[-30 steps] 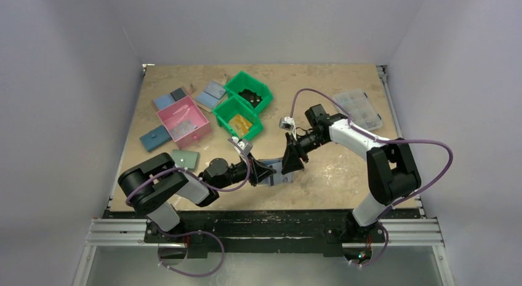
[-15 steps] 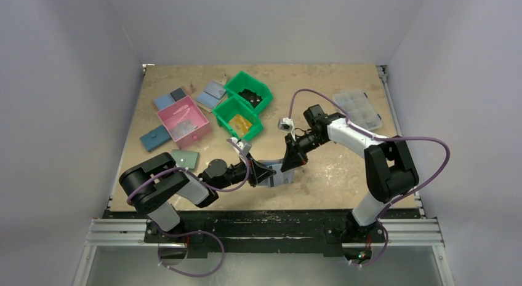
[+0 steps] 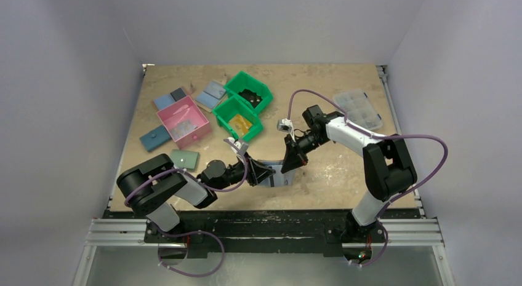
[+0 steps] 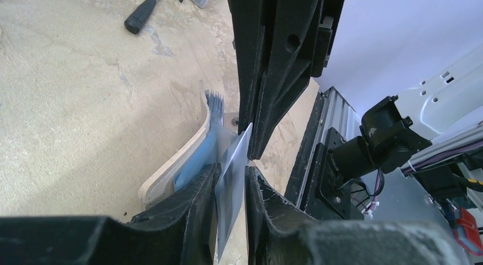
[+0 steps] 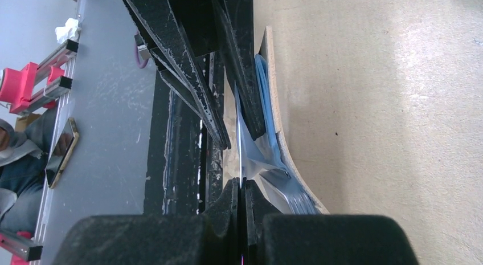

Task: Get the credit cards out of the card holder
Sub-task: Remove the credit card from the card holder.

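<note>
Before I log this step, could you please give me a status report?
Right gripper shut on card holder's sleeve. Left gripper slightly open around it. Card holder held up open between the grippers. Nothing in the way.

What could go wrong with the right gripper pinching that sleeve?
The right gripper pinches only the thin edge of the card holder's sleeve, so it may slip off when pulled. The left gripper stands open around the sleeve, seemingly not clamping the card holder, so the holder might drag along or tip.
</note>
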You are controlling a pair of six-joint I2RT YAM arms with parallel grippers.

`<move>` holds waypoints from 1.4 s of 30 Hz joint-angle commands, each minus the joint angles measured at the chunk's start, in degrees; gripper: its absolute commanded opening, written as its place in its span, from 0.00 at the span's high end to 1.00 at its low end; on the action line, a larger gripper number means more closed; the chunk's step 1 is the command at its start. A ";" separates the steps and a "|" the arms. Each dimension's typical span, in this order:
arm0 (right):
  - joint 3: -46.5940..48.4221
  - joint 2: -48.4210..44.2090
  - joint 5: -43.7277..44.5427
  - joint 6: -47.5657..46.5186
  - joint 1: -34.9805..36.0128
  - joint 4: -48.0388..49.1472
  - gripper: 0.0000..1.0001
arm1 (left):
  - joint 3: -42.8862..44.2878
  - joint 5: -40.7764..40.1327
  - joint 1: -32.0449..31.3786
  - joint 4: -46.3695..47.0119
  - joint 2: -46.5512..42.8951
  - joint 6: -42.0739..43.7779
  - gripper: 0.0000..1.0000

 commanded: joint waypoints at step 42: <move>4.15 2.92 4.83 -4.19 0.26 -3.54 1.00 | -7.35 1.27 3.11 13.40 0.60 -4.07 1.00</move>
